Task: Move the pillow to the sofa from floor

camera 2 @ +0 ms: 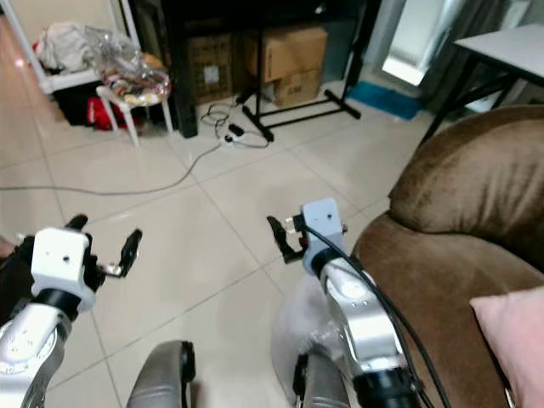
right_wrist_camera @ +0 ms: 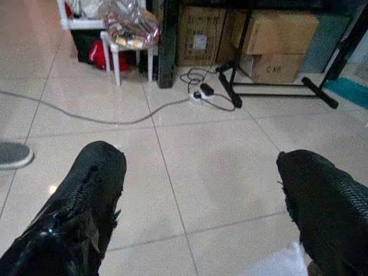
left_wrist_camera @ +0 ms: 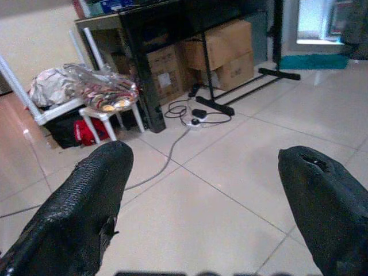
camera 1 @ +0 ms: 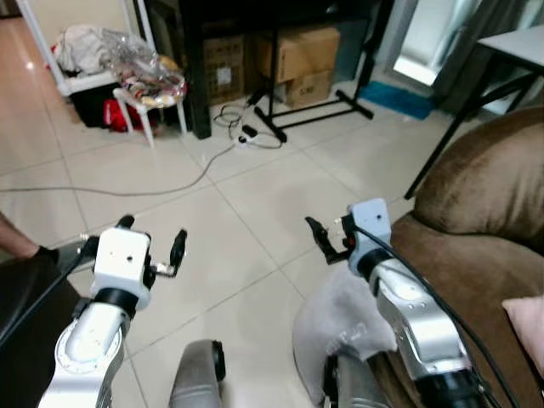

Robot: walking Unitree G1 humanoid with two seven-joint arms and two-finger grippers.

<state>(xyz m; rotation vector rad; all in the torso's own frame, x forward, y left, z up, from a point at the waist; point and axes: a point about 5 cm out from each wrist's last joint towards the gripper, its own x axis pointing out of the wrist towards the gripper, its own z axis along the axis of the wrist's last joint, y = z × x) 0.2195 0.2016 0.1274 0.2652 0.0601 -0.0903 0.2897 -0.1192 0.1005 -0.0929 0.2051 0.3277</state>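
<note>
We hold both silver arms out in front of us over the pale tiled floor (camera 1: pixel 255 212). Our left gripper (camera 1: pixel 153 242) hangs above bare tiles with its two black fingers (left_wrist_camera: pixel 86 201) spread wide and nothing between them. Our right gripper (camera 1: pixel 327 238) is raised just beside the front of the brown plush sofa (camera 1: pixel 484 221), its fingers (right_wrist_camera: pixel 86 195) also set wide apart and empty.

The light grey soft pillow (camera 1: pixel 340 319) lies on the floor below our right forearm, against the foot of the sofa; a white corner of it shows at the edge of the right wrist view. A pink cushion (camera 2: pixel 514 331) rests on the sofa seat. Farther off, cardboard boxes (camera 1: pixel 293 59) stand under a black desk (camera 1: pixel 200 72), with a grey cable (camera 1: pixel 127 189) trailing across the tiles.
</note>
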